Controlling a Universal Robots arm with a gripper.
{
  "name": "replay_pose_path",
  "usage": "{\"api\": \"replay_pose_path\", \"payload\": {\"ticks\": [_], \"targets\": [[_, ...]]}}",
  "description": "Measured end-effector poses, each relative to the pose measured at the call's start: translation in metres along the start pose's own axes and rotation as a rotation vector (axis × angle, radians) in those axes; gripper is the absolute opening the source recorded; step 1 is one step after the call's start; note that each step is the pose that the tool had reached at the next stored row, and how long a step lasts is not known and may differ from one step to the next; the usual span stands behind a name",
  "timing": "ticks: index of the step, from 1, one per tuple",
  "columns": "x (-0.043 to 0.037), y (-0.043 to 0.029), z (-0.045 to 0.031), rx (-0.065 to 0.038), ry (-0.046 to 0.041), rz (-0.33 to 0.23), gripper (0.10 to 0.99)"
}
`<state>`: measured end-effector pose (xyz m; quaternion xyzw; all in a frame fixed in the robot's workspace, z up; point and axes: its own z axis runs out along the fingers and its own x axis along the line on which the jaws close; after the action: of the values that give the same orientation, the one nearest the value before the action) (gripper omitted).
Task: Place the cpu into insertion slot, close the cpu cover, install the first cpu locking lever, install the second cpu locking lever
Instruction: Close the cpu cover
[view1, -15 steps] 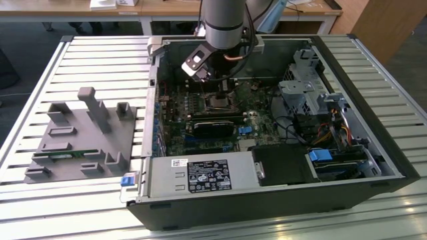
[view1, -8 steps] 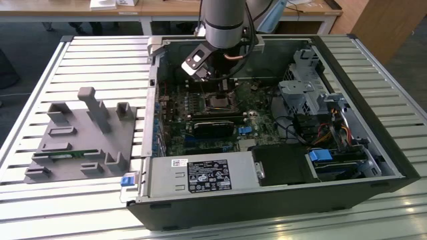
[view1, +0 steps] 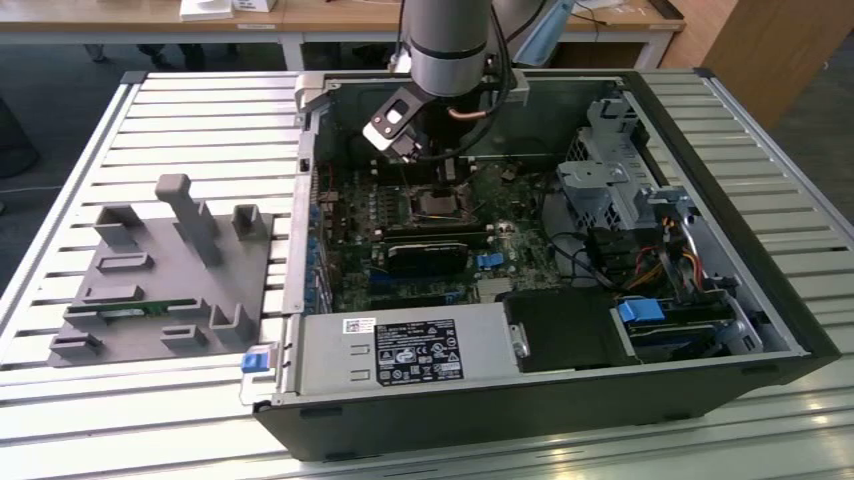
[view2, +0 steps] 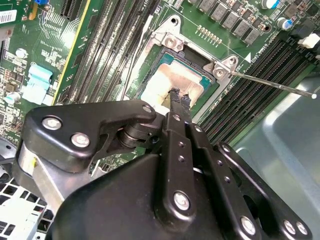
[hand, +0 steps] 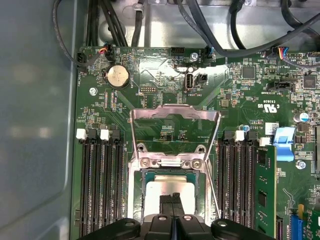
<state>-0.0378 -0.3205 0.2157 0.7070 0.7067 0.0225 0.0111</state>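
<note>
Walls of the computer case (view1: 534, 415) ring the motherboard (hand: 165, 80), with the top open where the arm reaches in. Memory slots (hand: 102, 185) run close along both sides of the socket. The cpu cover (hand: 175, 111) is swung open on its hinge, leaving the cpu uncovered. The cpu (hand: 165, 187) lies flat in the socket, square with its frame. The gripper (hand: 172, 199), its fingers pressed together on nothing, has its tips at the cpu's top.

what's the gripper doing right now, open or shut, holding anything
gripper: shut, fingers pressed together with nothing between them, tips over the seated cpu.
</note>
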Motion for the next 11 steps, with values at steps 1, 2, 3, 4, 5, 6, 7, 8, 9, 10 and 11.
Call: {"api": "replay_pose_path", "payload": {"ticks": [1,2,3,4,5,6,7,8,9,10,11], "targets": [[0.0000,0.0000,-0.0002,0.000,-0.0002,0.000,0.106],[0.0000,0.0000,-0.0010,0.000,-0.0004,0.000,0.106],[0.0000,0.0001,-0.0023,0.000,-0.0002,0.000,0.106],[0.0001,0.0002,-0.0037,0.000,0.0000,0.000,0.106],[0.0001,0.0003,-0.0055,0.000,-0.0001,0.000,0.106],[0.0001,0.0004,-0.0080,0.000,0.0001,0.000,0.106],[0.0002,0.0005,-0.0110,0.000,0.0000,0.000,0.106],[0.0003,0.0007,-0.0148,0.000,0.0001,0.000,0.106],[0.0003,0.0009,-0.0185,0.000,0.0000,0.000,0.106],[0.0004,0.0011,-0.0222,0.000,0.0002,0.000,0.106],[0.0004,0.0012,-0.0256,0.000,0.0001,0.000,0.106]]}}
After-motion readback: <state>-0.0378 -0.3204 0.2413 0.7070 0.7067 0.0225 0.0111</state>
